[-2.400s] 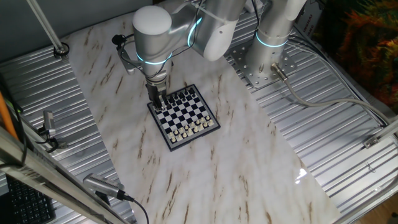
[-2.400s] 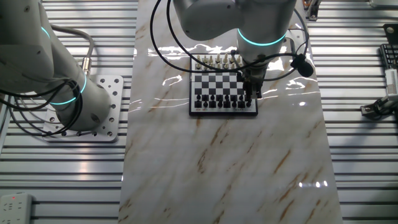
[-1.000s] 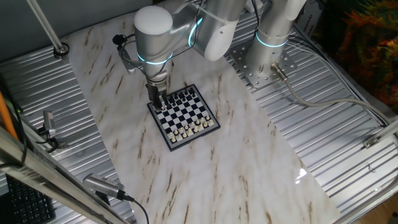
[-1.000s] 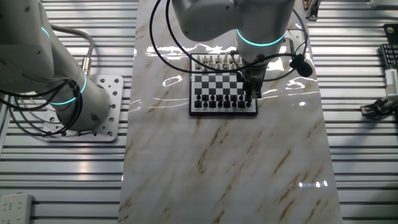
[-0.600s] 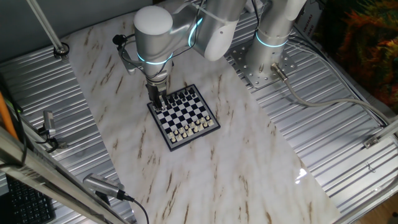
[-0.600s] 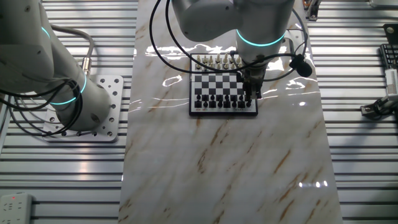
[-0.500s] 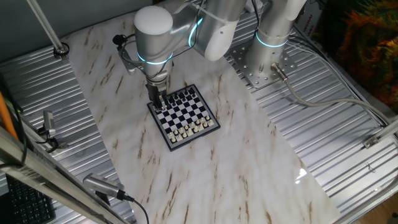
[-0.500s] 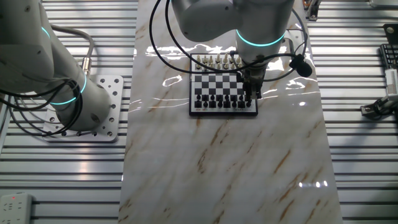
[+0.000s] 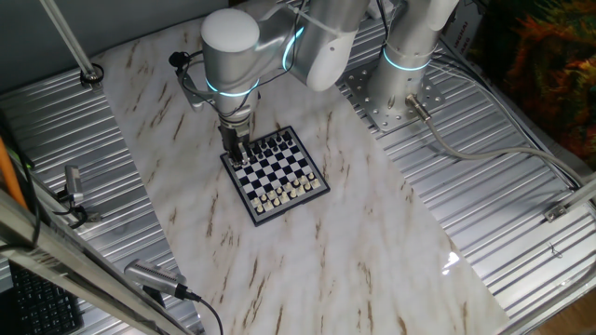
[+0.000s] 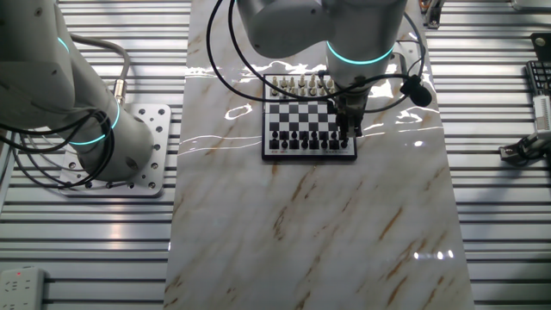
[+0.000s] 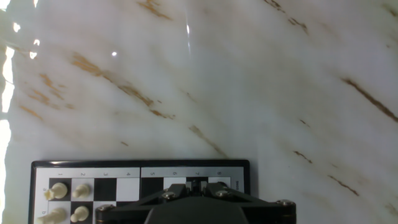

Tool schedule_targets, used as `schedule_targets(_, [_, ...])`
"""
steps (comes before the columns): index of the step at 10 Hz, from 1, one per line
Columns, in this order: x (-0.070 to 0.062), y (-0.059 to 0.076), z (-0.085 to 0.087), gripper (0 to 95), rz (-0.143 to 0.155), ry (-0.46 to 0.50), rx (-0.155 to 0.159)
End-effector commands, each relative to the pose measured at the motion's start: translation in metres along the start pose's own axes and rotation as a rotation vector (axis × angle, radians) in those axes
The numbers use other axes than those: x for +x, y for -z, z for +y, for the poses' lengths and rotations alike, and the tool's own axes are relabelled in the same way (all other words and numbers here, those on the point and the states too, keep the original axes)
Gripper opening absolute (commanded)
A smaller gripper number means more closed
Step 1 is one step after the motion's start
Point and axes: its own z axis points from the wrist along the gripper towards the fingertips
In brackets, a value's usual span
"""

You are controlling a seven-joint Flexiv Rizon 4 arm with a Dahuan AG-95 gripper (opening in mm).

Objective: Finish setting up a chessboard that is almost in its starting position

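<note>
The chessboard [image 9: 277,173] lies on the marble sheet, with dark pieces [image 9: 277,142] along its far edge and pale pieces [image 9: 285,194] along its near edge. In the other fixed view the board [image 10: 310,115] has pale pieces [image 10: 301,84] at the back and dark pieces [image 10: 301,138] at the front. My gripper [image 9: 240,154] stands low over the dark corner of the board [image 10: 348,133]. In the hand view the board's border [image 11: 93,165] and four pale pieces [image 11: 59,190] show, and my gripper [image 11: 196,185] has its fingers close together with a small dark piece between them.
A bolted base plate [image 9: 391,102] carries the arm at the back right. A second arm [image 10: 77,95] stands at the left on a plate [image 10: 142,172]. A metal post [image 9: 88,73] and clamps [image 10: 525,148] sit on the ribbed table around the marble sheet [image 10: 310,232].
</note>
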Motion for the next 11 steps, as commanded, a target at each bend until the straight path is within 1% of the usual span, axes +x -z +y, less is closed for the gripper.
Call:
schedule_targets(1, [-0.0002,0.0001,0.0,0.0,-0.002,0.002,0.0])
schedule_targets(10, [-0.0002,0.0,-0.0001,0.0,-0.002,0.016,0.001])
schedule_targets(11, [-0.0002,0.0,-0.0001,19.0,-0.003,0.019,0.001])
